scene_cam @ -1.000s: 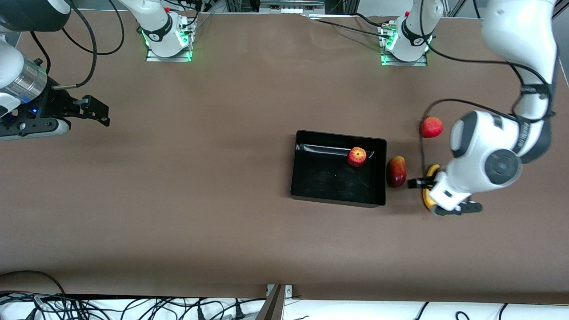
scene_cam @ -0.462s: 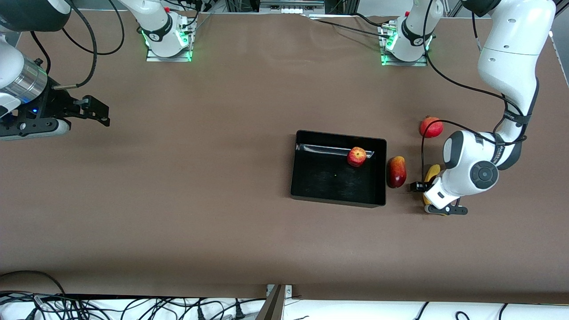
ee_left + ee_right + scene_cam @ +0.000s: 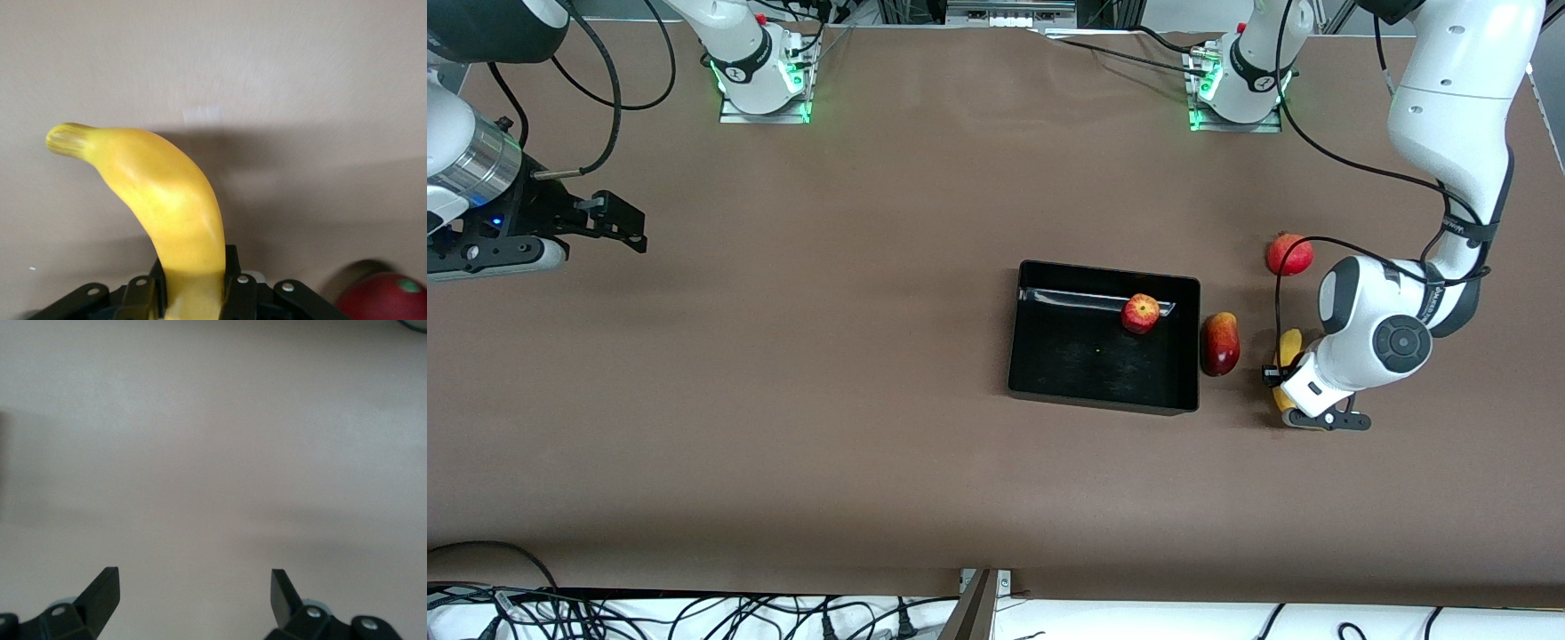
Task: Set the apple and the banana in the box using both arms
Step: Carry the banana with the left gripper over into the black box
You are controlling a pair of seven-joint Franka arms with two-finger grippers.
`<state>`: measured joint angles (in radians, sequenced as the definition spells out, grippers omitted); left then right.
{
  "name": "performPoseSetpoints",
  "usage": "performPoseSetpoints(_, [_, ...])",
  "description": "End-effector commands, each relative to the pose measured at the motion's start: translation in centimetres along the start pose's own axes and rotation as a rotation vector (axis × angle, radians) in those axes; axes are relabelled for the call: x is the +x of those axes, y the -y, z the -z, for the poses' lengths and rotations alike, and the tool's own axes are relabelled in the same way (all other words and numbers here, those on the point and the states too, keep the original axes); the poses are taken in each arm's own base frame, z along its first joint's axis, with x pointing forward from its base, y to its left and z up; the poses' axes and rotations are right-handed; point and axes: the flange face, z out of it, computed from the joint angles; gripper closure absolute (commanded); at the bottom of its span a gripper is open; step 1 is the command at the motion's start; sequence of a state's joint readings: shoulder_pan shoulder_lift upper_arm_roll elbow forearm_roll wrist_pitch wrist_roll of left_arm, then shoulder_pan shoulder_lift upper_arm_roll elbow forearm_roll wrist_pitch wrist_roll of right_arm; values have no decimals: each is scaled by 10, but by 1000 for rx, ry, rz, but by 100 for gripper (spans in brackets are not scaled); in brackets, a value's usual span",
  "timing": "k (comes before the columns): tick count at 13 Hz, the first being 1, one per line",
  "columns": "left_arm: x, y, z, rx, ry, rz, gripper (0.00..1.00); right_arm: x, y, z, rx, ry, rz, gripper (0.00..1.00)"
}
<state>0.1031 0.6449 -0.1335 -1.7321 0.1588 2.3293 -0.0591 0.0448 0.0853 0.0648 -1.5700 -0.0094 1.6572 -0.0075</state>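
— Four fruits in all: one apple (image 3: 1141,313), one banana (image 3: 1288,348), one plain red round fruit (image 3: 1289,254) and one elongated red-yellow oval fruit (image 3: 1220,343).

— Where do they lie?

— One box (image 3: 1049,391) sits on the table (image 3: 871,267), toward the left arm's end. The apple rests inside it, by the wall nearest the bases, close to the corner toward the left arm's end. The oval fruit lies just outside that end wall. The banana lies on the table, a little nearer still to the left arm's end.

— And the two grippers?

— The left gripper (image 3: 1285,384) is down at the banana, its fingers (image 3: 235,280) clamped on the fruit's middle. The right gripper (image 3: 618,220) waits over the table's edge at the right arm's end, jaws spread wide with nothing between them.

— Any writing?

— None I can read.
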Motion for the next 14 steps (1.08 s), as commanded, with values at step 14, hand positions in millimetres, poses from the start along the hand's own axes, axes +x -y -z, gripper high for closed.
performPoseSetpoints(14, [-56,-360,31,-70,86,-28,100,3,0,5,1,-7,-2,0])
